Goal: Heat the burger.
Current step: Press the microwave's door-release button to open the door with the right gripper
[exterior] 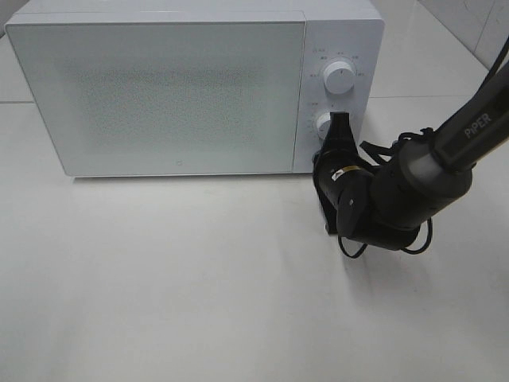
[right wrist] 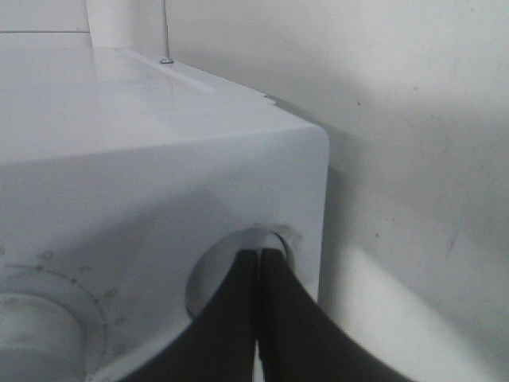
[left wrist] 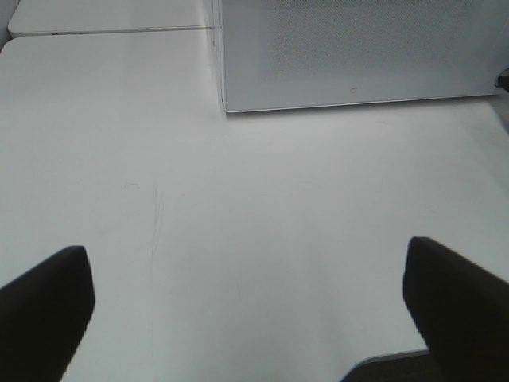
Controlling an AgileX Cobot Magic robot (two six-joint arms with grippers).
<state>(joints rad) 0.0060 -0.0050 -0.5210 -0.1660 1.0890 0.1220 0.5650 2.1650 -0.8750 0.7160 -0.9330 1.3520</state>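
Note:
The burger is out of view. A white microwave [exterior: 159, 87] stands at the back of the table with its frosted door shut. My right gripper [exterior: 340, 119] is shut, its fingertips pressed together against the lower knob [exterior: 324, 124] on the control panel. In the right wrist view the closed black gripper [right wrist: 256, 255] meets that round knob [right wrist: 215, 278]. My left gripper [left wrist: 250, 306] is open and holds nothing. Its two dark fingers [left wrist: 44, 306] spread wide above bare table, in front of the microwave [left wrist: 358, 56].
An upper knob [exterior: 340, 77] sits above the lower one on the panel. The white table [exterior: 199, 294] stretches in front of the microwave. The right arm [exterior: 413, 183] comes in from the right edge. A seam between table tops [left wrist: 111, 30] runs beside the microwave.

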